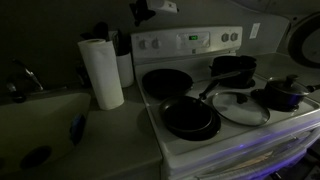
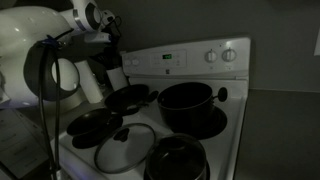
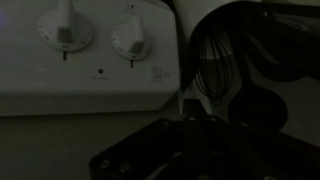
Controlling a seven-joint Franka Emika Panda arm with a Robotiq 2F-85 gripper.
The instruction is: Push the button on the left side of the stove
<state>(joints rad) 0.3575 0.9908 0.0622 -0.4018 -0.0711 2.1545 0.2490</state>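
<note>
1. Dark blurred shape point(image 3: 190, 150) fills the bottom of the wrist view and is too dim to identify.
2. Behind it, in the upper left of the wrist view, is the stove's white back panel point(image 3: 90, 85). Two round knobs point(image 3: 65, 35) sit side by side on it. Dark utensils point(image 3: 215, 70) stand to the right of the panel.
3. The stove point(image 1: 200, 145) takes up the centre and right of the frame in an exterior view. Its raised panel runs along the back, with a small green display point(image 1: 190, 40) in the middle.
4. The gripper point(image 2: 105, 25) is in the upper left of the frame in an exterior view, above the left end of the back panel. The fingers are shut, and it is too dark to tell whether they hold anything thin.
5. On the cooktop, a skillet point(image 1: 190, 118) is at the front left and a second skillet point(image 1: 165, 82) is behind it. A glass lid point(image 1: 240, 108) lies flat at front centre. One dark pot point(image 1: 280, 95) is at the right and another pot point(image 1: 233, 68) is at the back.
6. A paper towel roll point(image 1: 100, 72) stands upright just left of the stove. The sink point(image 1: 40, 130) is in the lower left of the frame.
</note>
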